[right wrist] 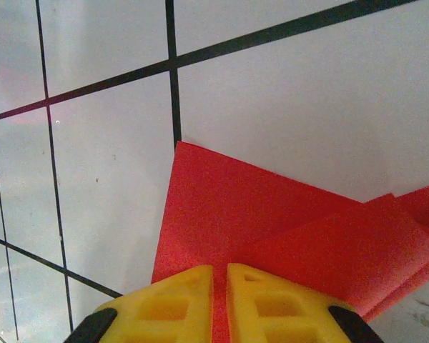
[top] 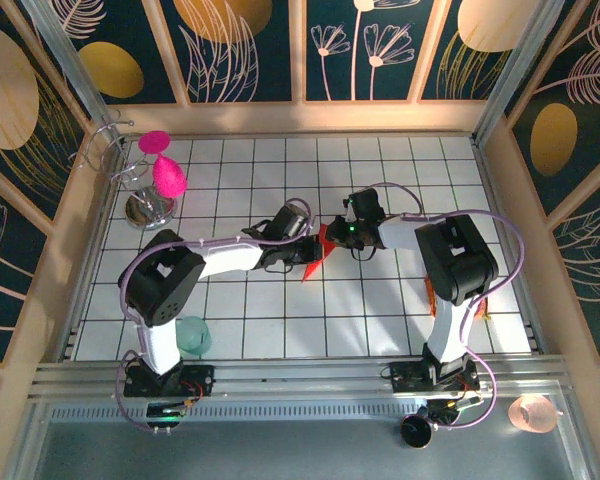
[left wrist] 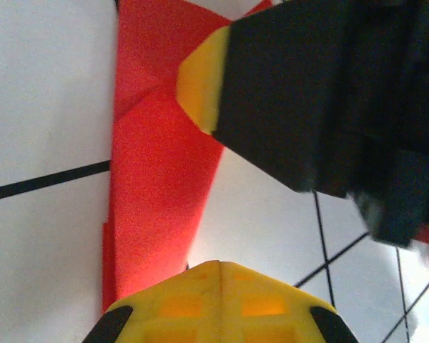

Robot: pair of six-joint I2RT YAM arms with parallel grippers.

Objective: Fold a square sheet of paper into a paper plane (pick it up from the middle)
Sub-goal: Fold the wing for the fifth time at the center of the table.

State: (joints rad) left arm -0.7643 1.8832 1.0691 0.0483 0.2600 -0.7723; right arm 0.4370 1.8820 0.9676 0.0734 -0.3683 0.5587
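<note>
- my left fingers [left wrist: 193,300] are shut over one end of the folded red paper [top: 315,258].
- my right fingers [right wrist: 171,304], nearly closed, are over its other end.
- the paper is mid-worktop [top: 380,300], between them.

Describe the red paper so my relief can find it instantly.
Start at the white tiled table and go to its middle, where the left gripper and right gripper meet. Between them is the red paper, folded into a narrow wedge pointing toward the near edge. Unlike the rounded pink goblets at far left, it is flat and sharp-cornered.
</note>
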